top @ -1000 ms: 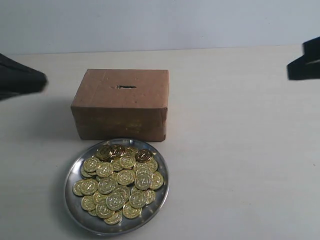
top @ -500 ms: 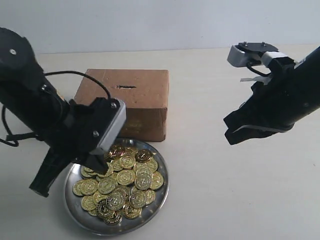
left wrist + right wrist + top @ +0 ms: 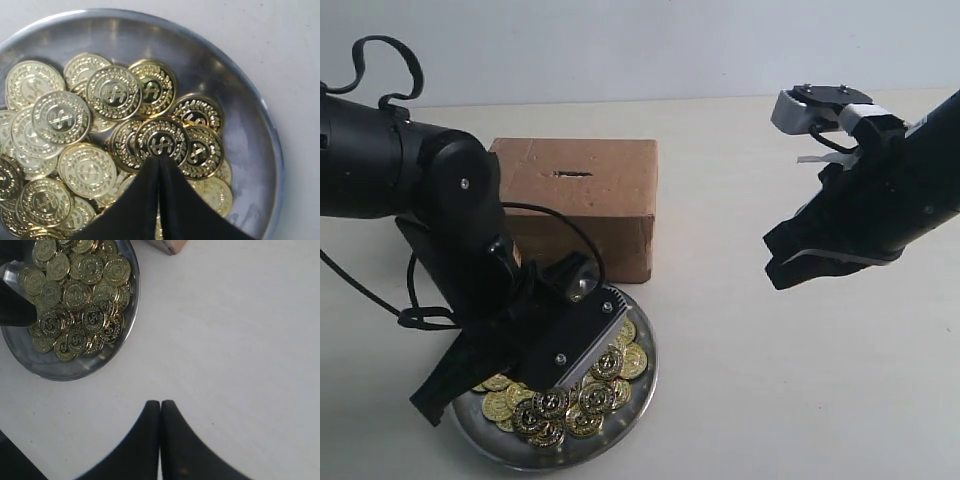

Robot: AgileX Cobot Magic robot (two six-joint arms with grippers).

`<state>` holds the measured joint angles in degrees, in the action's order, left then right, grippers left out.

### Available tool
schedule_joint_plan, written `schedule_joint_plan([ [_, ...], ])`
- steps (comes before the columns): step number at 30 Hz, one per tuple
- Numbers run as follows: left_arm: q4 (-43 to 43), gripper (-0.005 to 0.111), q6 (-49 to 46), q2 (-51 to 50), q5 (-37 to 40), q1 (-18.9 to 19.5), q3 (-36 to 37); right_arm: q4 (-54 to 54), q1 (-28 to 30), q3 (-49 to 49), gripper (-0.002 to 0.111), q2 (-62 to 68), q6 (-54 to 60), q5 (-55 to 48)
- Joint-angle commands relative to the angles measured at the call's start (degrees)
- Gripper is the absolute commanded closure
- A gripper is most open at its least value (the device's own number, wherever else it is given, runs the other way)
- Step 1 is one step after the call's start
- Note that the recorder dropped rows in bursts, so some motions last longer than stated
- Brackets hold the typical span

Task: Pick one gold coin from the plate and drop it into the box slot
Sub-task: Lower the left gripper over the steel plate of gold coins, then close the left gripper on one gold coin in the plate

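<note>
- Gold coins (image 3: 560,405) lay heaped in the plate (image 3: 625,430), which sat on the table (image 3: 770,380) at 6 o'clock from the box (image 3: 590,205), just beside its front face.
- Slot (image 3: 573,174) was in the box top, at about the middle.
- Left gripper (image 3: 159,159): jaws closed tip to tip, nothing between them; tips over one coin (image 3: 161,142) in the pile, contact not resolvable.
- Right gripper (image 3: 160,405): jaws closed, empty, above the table at 3 o'clock from the box, well apart.
</note>
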<state>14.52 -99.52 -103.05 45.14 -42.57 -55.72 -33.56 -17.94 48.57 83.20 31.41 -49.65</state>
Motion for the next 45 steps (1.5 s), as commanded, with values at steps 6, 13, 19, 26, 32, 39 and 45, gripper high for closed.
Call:
schedule_joint_plan([
  [6,-6.9,0.059,0.5,-0.5,-0.8,-2.0,-0.3,-0.4,-0.1,0.3,0.108,-0.1,0.4,-0.2],
  [13,-6.9,0.054,-4.7,-0.5,-2.6,-2.2,-0.3,-0.4,-0.1,0.3,0.108,-0.1,0.4,-0.2],
  [19,-6.9,0.054,-7.1,-0.8,-4.3,-3.9,-0.3,-0.4,-0.1,0.3,0.108,-0.1,0.4,-0.2],
  [26,-6.9,0.054,-7.3,-2.6,-4.4,-4.8,-0.2,-0.4,-0.1,0.3,0.108,-0.1,0.4,-0.2],
  [32,-6.9,0.054,-7.2,-3.4,-3.8,-4.8,0.0,-0.4,-0.1,0.3,0.108,-0.1,0.4,-0.2],
  [39,-6.9,0.054,-6.7,-3.6,-3.2,-4.8,0.0,-0.4,-0.1,0.3,0.108,-0.1,0.4,-0.2],
  [45,-6.9,0.054,-6.4,-3.6,-3.1,-4.8,0.6,-0.4,-0.1,0.3,0.108,-0.1,0.4,-0.2],
])
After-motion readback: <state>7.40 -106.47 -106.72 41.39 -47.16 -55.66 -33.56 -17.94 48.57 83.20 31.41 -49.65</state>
